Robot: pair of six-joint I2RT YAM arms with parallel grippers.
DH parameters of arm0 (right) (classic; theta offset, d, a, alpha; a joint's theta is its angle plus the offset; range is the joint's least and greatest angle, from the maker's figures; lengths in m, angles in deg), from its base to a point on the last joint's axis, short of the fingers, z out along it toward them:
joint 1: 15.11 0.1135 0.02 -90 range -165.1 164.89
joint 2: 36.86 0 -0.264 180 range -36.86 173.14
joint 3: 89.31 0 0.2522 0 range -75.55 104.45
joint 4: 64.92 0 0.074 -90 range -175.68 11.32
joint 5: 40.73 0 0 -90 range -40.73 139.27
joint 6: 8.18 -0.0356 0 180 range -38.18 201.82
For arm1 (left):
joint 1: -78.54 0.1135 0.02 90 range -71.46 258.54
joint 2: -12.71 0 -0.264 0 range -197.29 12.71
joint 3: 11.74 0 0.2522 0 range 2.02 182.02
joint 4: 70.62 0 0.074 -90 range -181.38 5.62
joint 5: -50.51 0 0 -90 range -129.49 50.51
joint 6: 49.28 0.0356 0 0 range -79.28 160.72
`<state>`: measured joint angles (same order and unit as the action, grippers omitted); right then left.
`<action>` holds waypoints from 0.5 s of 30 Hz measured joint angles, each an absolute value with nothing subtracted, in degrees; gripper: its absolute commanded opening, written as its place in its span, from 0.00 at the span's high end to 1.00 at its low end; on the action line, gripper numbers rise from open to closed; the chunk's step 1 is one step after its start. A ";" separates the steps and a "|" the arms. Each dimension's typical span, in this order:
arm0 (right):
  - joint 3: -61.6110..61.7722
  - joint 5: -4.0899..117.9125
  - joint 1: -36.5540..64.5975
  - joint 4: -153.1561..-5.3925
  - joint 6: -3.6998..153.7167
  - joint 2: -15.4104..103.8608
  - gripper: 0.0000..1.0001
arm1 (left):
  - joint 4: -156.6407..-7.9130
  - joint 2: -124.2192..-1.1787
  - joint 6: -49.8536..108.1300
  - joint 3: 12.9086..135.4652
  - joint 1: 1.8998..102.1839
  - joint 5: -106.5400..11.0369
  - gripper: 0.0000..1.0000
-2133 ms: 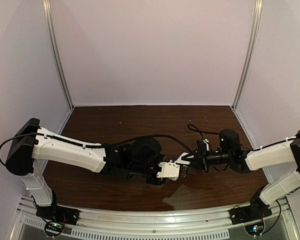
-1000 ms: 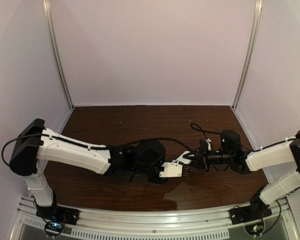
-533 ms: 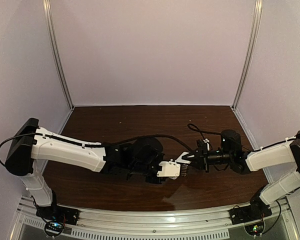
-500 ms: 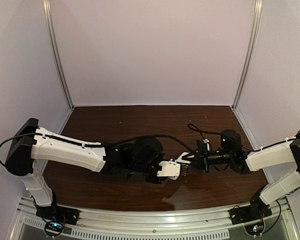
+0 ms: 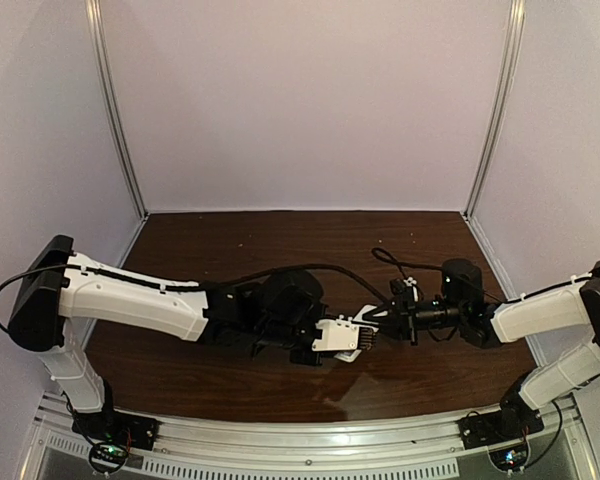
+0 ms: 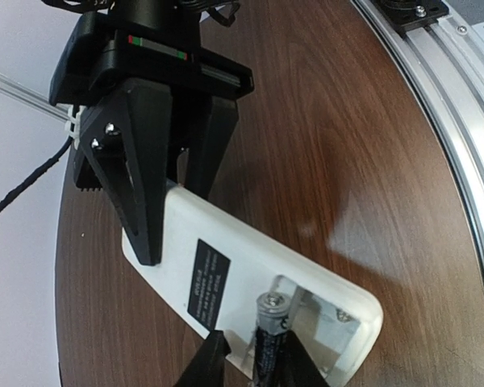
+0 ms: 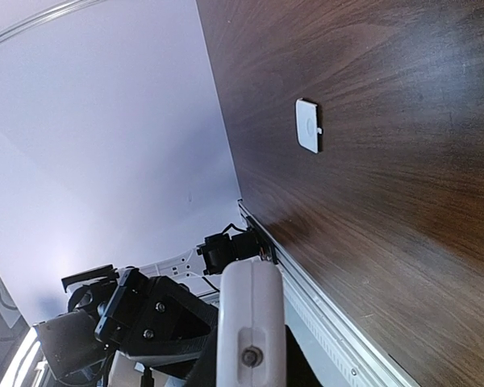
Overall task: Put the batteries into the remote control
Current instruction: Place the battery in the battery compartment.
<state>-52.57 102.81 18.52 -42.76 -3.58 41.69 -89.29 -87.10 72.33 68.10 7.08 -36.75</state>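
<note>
You're mid-insert on the first cell, and nothing is seated that I can confirm.

- The remote control [image 6: 226, 266] is off the table [image 6: 363, 121], between the two arms, with its plain back and black label [image 6: 209, 275] facing the left wrist cam.
- The right gripper [image 6: 173, 222] is clamped on the remote's far end, one finger on each face. The hold looks firm.
- The left gripper [image 6: 254, 361] is opening around the dark battery [image 6: 268, 339]. The battery's silvery cap points into the open battery recess [image 6: 319, 310].
- The battery sits over the near slot at a tilt. It looks part-way in rather than lying flat, though I can't tell whether it touches the recess floor.
- The far slot looks empty, showing only a metal contact [image 6: 341, 317].
- You won't find the orange battery in any view, so I can't say where it is.
- The white cover [image 7: 308, 125] is off and lies flat on the table, well apart from the remote.

Done, as I judge it: the cover is removed, the remote is presented back-up, and the first cell is at the slot.

Left to do:
- Press the dark cell flat.
- Fetch and seat the orange one.
- Possibly refit the cover, though the task line doesn't ask for it.

I'd put it at under half done.
</note>
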 measured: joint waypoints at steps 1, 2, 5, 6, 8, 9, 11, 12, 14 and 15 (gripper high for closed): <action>-52.57 102.94 18.52 -42.47 -3.60 41.71 1.00 | -89.31 -86.97 72.33 68.10 7.08 -36.83 0.76; -52.57 103.14 18.52 -42.19 -3.60 41.71 1.00 | -89.33 -86.80 72.33 68.08 7.08 -36.94 0.75; -52.55 103.73 18.61 -40.79 -3.67 41.73 1.00 | -89.24 -85.79 72.36 67.71 7.08 -37.36 0.75; -52.53 103.97 18.67 -40.33 -3.67 41.77 1.00 | -89.18 -85.38 72.36 67.53 7.08 -37.56 0.75; -52.40 104.60 18.74 -39.72 -3.71 41.91 1.00 | -89.00 -84.83 72.38 67.29 7.08 -38.17 0.76; -52.33 104.84 18.78 -39.41 -3.71 41.95 1.00 | -88.98 -84.61 72.38 67.21 7.08 -38.36 0.76; -52.22 105.19 18.85 -38.87 -3.80 41.97 1.00 | -88.81 -84.09 72.38 66.94 7.08 -38.82 0.78; -52.22 105.43 18.89 -38.56 -3.89 41.99 1.00 | -88.76 -83.93 72.38 66.88 7.08 -39.09 0.79; -52.22 105.83 18.92 -38.15 -4.11 42.04 1.00 | -88.78 -83.56 72.44 66.79 7.08 -39.57 0.82; -52.22 105.98 18.92 -37.95 -4.17 42.08 1.00 | -88.83 -83.43 72.57 66.79 7.08 -39.79 0.82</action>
<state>-52.22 105.98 18.92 -37.95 -4.17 42.08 -88.83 -83.43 72.57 66.79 7.08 -39.79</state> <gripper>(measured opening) 0.165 0.204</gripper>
